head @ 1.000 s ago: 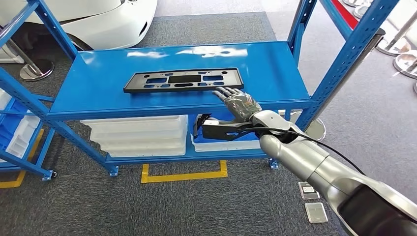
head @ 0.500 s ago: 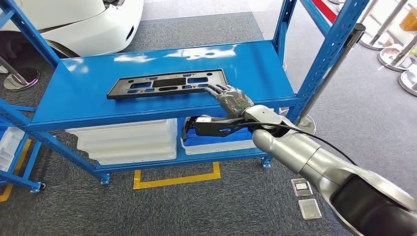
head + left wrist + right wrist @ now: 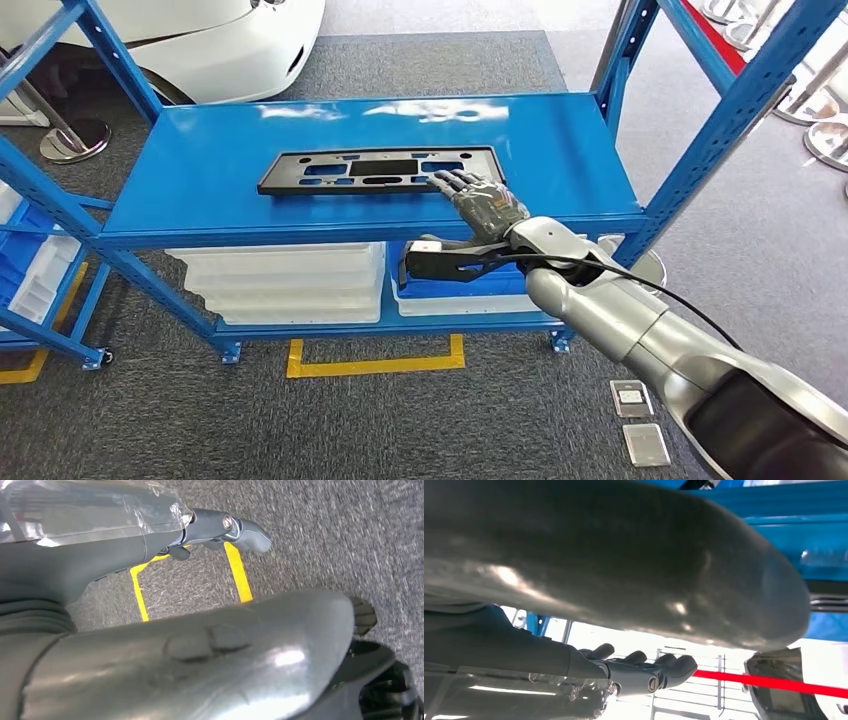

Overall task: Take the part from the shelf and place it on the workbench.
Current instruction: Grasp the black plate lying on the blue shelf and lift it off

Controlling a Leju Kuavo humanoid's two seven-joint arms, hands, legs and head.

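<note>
The part (image 3: 360,170), a long flat black plate with cut-outs, lies on the blue shelf (image 3: 560,150) at mid-height of the rack. My right hand (image 3: 482,205) reaches in from the front right; its straight fingers (image 3: 450,182) lie over the plate's near right corner and the thumb sticks out below the shelf's front edge. Nothing is gripped. In the right wrist view the right hand (image 3: 639,670) shows spread fingers under the blue shelf (image 3: 819,535). My left hand (image 3: 200,650) hangs over the grey carpet with its fingers (image 3: 240,527) stretched out and holding nothing.
Blue rack uprights (image 3: 720,130) stand right of my arm. Under the shelf sit stacked white bins (image 3: 290,275) and a blue bin (image 3: 470,285). A white car (image 3: 200,40) is behind the rack. Yellow floor tape (image 3: 375,360) marks the carpet in front.
The camera swung sideways and back, shifting the whole picture. My right hand's fingertips have crept slightly further onto the plate's near right corner. The plate has not moved on the shelf.
</note>
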